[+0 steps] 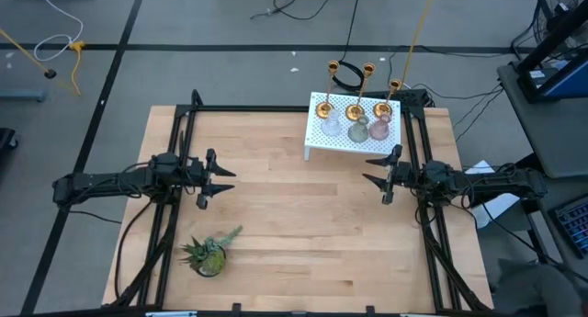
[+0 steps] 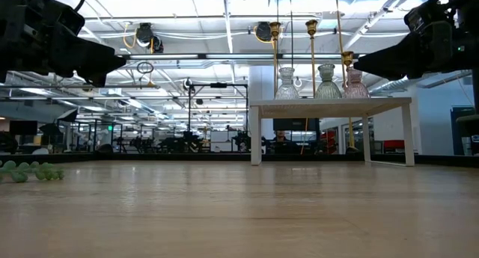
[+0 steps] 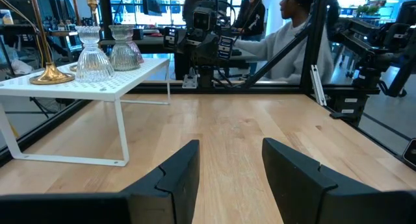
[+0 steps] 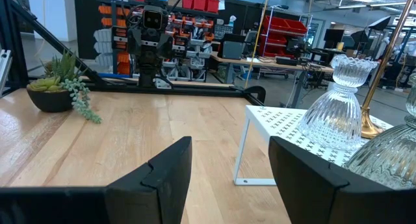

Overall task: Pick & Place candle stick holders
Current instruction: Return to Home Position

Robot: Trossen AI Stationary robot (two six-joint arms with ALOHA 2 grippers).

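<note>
My left pincer (image 1: 227, 182) and right pincer (image 1: 371, 170) hang released and empty above the tabletop (image 1: 294, 225) — all six candle holders (image 1: 356, 126) stand on the white shelf (image 1: 323, 144), near the right pincer.

The shelf (image 4: 286, 128) is painted white and perforated all over with small crosses. The brass holders (image 1: 322, 107) are finished in shiny gold. Vertical ribbing is seen on the clear glass holder (image 2: 287, 84), the greenish-grey glass holder (image 2: 327, 82) and the pinkish glass holder (image 2: 355, 84). The table (image 1: 294, 216) is striped in pale wood. The plant (image 1: 209, 251) is coloured green, its pot (image 4: 49, 99) dark.
</note>
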